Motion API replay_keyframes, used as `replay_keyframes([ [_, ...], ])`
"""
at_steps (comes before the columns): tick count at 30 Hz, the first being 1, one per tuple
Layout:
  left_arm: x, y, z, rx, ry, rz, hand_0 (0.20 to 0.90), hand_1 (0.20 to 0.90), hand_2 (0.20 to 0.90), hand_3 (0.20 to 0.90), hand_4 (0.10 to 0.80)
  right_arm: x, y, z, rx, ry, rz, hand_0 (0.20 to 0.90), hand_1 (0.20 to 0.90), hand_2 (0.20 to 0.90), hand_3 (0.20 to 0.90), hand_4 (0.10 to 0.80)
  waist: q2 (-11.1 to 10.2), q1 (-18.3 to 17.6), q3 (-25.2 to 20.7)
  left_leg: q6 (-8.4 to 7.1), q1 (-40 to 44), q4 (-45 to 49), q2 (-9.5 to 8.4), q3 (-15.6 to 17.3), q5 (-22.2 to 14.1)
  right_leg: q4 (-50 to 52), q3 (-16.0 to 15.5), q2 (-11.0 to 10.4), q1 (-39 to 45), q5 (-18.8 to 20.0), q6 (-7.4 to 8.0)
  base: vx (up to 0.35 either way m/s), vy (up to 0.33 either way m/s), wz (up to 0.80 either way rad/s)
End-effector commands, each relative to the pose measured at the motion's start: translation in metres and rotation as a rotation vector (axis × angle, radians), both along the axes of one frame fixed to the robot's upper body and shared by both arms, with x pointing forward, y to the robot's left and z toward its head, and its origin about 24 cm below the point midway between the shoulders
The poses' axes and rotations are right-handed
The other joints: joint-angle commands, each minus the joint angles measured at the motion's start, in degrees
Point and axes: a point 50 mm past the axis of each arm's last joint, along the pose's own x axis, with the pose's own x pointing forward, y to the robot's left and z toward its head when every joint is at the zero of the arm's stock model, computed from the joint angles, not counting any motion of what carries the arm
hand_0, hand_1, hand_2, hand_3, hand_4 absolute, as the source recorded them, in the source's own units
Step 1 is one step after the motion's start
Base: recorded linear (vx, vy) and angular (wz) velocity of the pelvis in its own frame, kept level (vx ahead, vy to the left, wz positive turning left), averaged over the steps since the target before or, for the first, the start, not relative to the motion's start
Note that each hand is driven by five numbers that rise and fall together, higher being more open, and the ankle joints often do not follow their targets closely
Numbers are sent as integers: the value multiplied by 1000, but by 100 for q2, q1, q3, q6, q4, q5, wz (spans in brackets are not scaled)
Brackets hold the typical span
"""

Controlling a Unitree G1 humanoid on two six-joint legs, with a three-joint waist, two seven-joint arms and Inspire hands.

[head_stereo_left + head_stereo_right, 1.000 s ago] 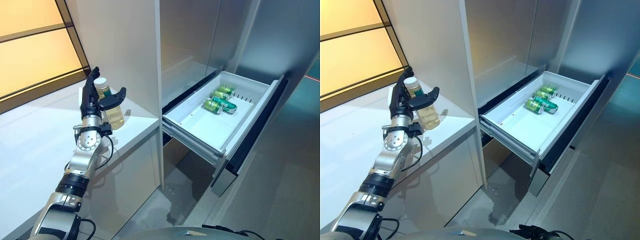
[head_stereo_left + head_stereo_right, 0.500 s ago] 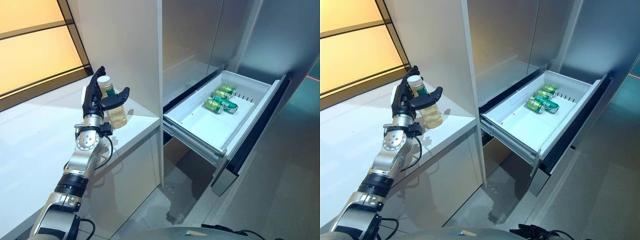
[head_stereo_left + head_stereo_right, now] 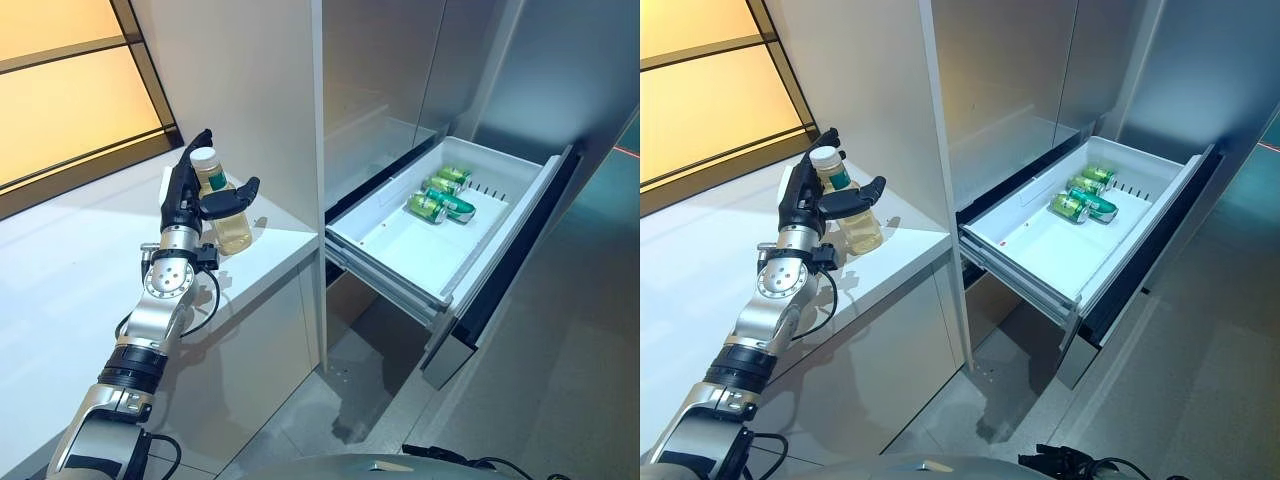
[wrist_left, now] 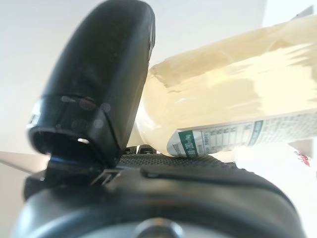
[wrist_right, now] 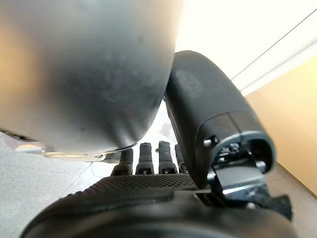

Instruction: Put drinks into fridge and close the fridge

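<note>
A bottle of pale yellow drink (image 3: 230, 226) with a white cap stands on the white counter (image 3: 70, 270), next to the tall cabinet wall. My left hand (image 3: 186, 198) is at the bottle, straight fingers behind it and the thumb reaching across its front. In the left wrist view the bottle (image 4: 233, 114) lies close against the palm beside the thumb (image 4: 104, 74). The fridge drawer (image 3: 395, 250) is pulled open and holds green cans (image 3: 441, 197) at its far end. My right hand (image 5: 213, 124) shows in its wrist view, fingers relaxed and holding nothing.
The grey cabinet wall (image 3: 250, 90) rises between the counter and the fridge. The open drawer's dark front (image 3: 510, 260) juts out over the grey floor (image 3: 560, 380). An orange-lit window (image 3: 60, 90) runs behind the counter.
My left hand has shifted slightly around the bottle, with the wrist moving a little to the left. The bottle stands in the same place on the counter.
</note>
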Motion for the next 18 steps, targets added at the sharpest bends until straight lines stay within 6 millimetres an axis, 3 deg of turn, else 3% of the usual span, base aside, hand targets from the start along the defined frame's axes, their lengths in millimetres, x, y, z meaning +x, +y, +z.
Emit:
replay_keyframes([
  [1, 3, 16, 17, 69, -46, 68, 900, 900, 900, 900, 800, -12, -4, -2, 1, 65, 18, 900, 900, 900, 900, 800, 176, 48, 4, 138, 16, 177, -151, 299, -695, 551, -22, 209, -460, -288, 298, 0, 0, 0],
  [18, 4, 10, 12, -19, -12, 32, 900, 900, 900, 900, 800, -12, -4, -2, -1, 63, 14, 900, 900, 900, 900, 800, 174, 62, 27, 143, 26, 177, -151, 304, -696, 565, -31, 201, -463, -288, 308, 0, 0, 0],
])
